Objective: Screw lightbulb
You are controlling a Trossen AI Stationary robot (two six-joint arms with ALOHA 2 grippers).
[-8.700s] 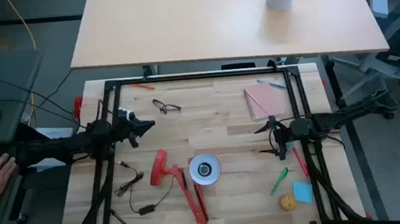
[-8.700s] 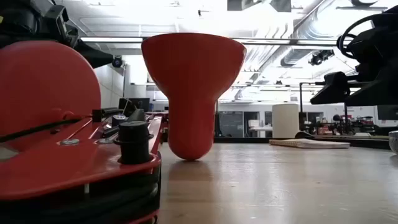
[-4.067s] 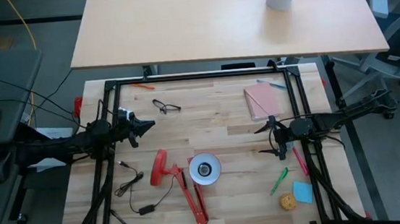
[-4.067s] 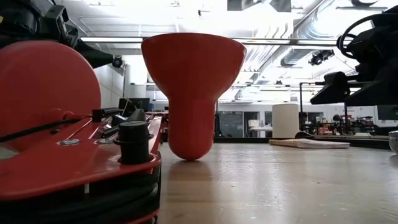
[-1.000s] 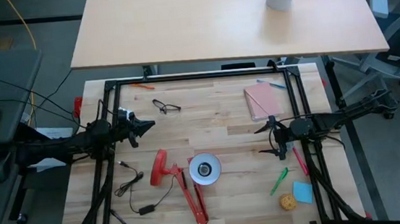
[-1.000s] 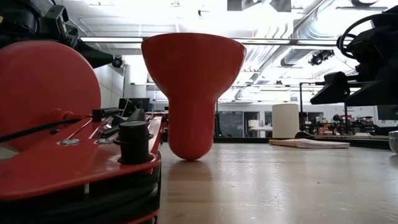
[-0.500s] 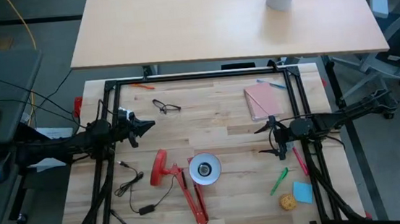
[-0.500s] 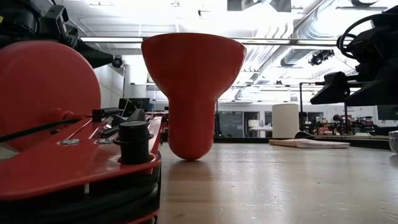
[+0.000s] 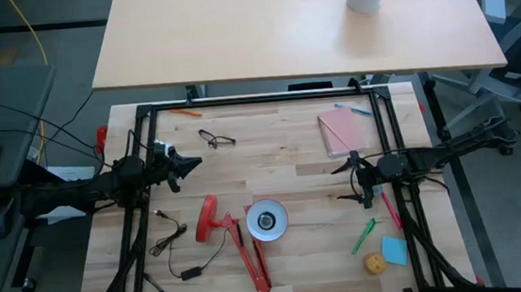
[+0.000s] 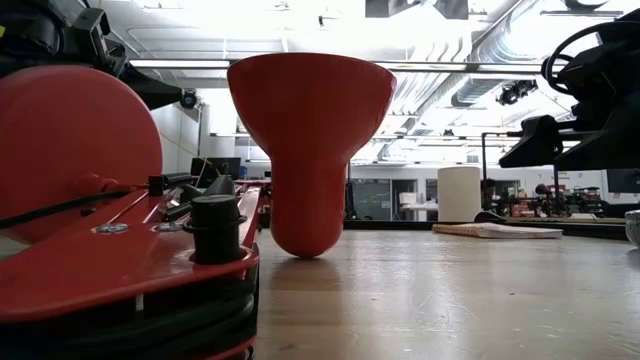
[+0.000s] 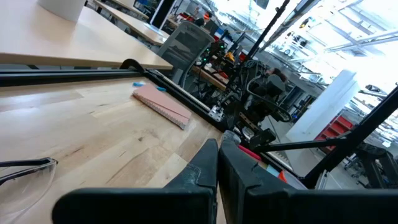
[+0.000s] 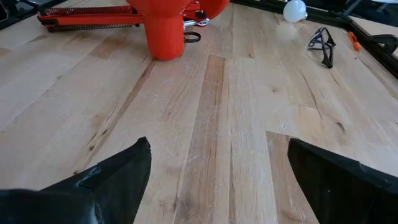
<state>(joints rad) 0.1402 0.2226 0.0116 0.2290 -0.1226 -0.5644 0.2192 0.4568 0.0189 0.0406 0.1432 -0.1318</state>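
The small white lightbulb (image 9: 162,151) lies on the table beside my left arm, on its far side; it also shows in the right wrist view (image 12: 295,9). The red lamp lies at the table's middle. Its shade (image 9: 266,221) rests on its narrow end with the white inside facing up, and its round base (image 9: 209,218) and arm (image 9: 251,255) lie beside it. My left gripper (image 9: 186,162) is shut and empty above the table's left part, pointing right. My right gripper (image 9: 351,182) is wide open and empty at the right, pointing left toward the lamp (image 12: 163,25).
Eyeglasses (image 9: 216,138) lie far left of centre and a pink notebook (image 9: 344,131) far right. A green marker (image 9: 363,235), a blue note (image 9: 394,250) and a small brown lump (image 9: 375,264) lie near right. The lamp's black cord (image 9: 180,252) lies near left.
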